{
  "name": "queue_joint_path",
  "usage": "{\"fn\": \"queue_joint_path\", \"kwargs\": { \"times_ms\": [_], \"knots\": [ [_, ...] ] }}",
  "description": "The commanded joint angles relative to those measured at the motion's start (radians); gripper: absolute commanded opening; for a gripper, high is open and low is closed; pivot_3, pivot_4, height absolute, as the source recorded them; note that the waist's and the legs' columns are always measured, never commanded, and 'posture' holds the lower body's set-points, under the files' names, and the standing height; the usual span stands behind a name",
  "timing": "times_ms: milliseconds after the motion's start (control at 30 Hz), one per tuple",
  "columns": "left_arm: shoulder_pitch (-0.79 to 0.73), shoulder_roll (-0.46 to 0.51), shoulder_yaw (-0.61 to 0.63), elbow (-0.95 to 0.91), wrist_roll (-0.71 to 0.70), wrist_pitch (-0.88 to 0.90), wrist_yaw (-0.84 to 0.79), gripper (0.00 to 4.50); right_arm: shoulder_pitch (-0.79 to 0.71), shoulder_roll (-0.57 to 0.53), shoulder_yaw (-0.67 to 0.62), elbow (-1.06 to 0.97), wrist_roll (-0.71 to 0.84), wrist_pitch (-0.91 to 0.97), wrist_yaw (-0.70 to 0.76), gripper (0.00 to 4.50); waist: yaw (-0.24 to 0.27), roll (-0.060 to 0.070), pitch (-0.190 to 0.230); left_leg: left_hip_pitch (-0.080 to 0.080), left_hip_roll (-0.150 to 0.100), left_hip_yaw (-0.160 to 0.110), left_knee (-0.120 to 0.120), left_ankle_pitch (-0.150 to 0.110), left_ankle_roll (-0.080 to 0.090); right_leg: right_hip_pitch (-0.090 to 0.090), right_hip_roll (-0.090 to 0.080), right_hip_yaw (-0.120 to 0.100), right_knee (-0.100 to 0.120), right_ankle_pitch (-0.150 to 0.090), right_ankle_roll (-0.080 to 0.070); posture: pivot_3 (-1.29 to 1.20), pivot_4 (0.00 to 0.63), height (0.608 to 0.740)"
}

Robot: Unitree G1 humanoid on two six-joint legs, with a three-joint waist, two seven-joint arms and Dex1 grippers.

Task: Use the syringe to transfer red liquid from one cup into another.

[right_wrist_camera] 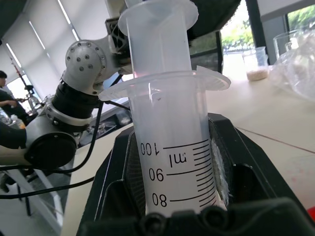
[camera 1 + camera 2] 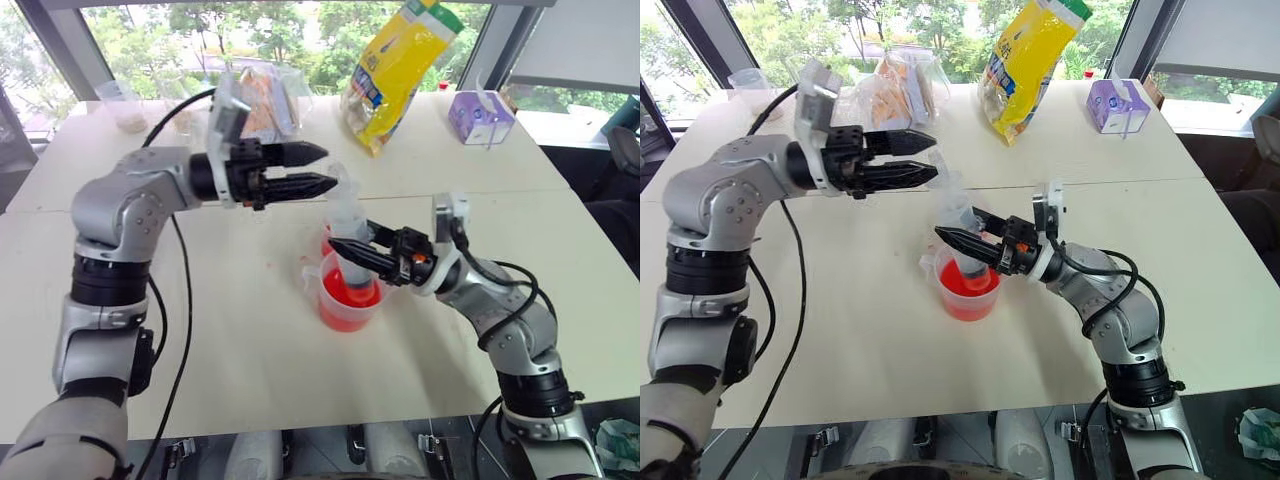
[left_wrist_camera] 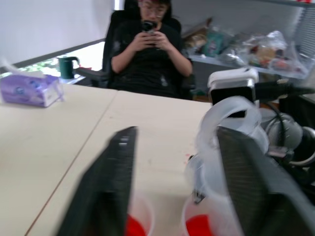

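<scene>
The clear syringe (image 2: 346, 222) stands upright with its tip down in the handled beaker (image 2: 345, 305), which holds red liquid (image 2: 343, 318). My right gripper (image 2: 346, 252) is shut on the syringe barrel (image 1: 170, 162) just above the beaker's rim. A small clear cup (image 2: 327, 243) with some red liquid in it stands right behind the beaker. My left gripper (image 2: 322, 168) hangs level, just left of and slightly above the plunger's top (image 3: 230, 115). Its fingers are open and hold nothing.
At the back of the white table (image 2: 250, 350) stand a yellow bag (image 2: 400, 70), a purple tissue box (image 2: 480, 115), a clear snack bag (image 2: 265, 100) and a clear cup (image 2: 125, 105). A person (image 3: 150, 54) sits beyond the table's right side.
</scene>
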Motion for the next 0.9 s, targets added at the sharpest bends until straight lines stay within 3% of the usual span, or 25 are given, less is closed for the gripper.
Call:
{"fn": "queue_joint_path", "kwargs": {
  "times_ms": [33, 300, 500, 700, 900],
  "knots": [
    [0.059, 0.052, -0.004, -0.053, 0.026, -0.020, -0.019, 4.29, -0.078, 0.011, -0.074, -0.085, 0.085, 0.001, -0.037, 1.39, 0.000, 0.000, 0.000, 0.000, 0.000, 0.000, 0.000, 0.000, 0.000, 0.000, 0.000, 0.000, 0.000, 0.000, 0.000, 0.00, 0.150, 0.740],
    [0.121, 0.119, 0.087, -0.080, -0.010, -0.002, 0.020, 4.29, -0.313, 0.028, -0.175, 0.097, 0.128, -0.004, -0.101, 1.39, 0.001, 0.000, 0.000, 0.000, 0.000, 0.000, 0.000, 0.000, 0.000, 0.000, 0.000, 0.000, 0.000, 0.000, 0.000, 0.00, 0.150, 0.740],
    [0.107, 0.089, 0.107, -0.102, -0.034, -0.005, 0.057, 4.29, -0.449, 0.092, -0.157, 0.377, -0.010, -0.177, -0.045, 1.39, -0.001, 0.000, 0.000, 0.000, 0.000, 0.001, 0.000, 0.000, 0.000, 0.000, 0.000, 0.000, 0.000, 0.000, 0.000, 0.00, 0.150, 0.740],
    [0.044, 0.024, 0.111, -0.082, -0.040, -0.021, 0.120, 4.29, -0.454, 0.155, -0.126, 0.561, -0.128, -0.333, 0.035, 1.39, 0.000, 0.000, 0.000, -0.001, 0.000, 0.001, -0.001, 0.000, 0.000, 0.000, 0.000, 0.000, 0.000, 0.000, 0.000, 0.00, 0.150, 0.740],
    [-0.067, -0.051, 0.091, -0.041, -0.044, -0.031, 0.132, 4.29, -0.402, 0.192, -0.109, 0.581, -0.172, -0.371, 0.060, 1.39, -0.002, 0.000, 0.000, -0.001, 0.000, 0.001, -0.001, 0.000, 0.000, 0.000, -0.001, 0.000, 0.000, 0.000, 0.000, 0.00, 0.150, 0.740]
  ]
}}
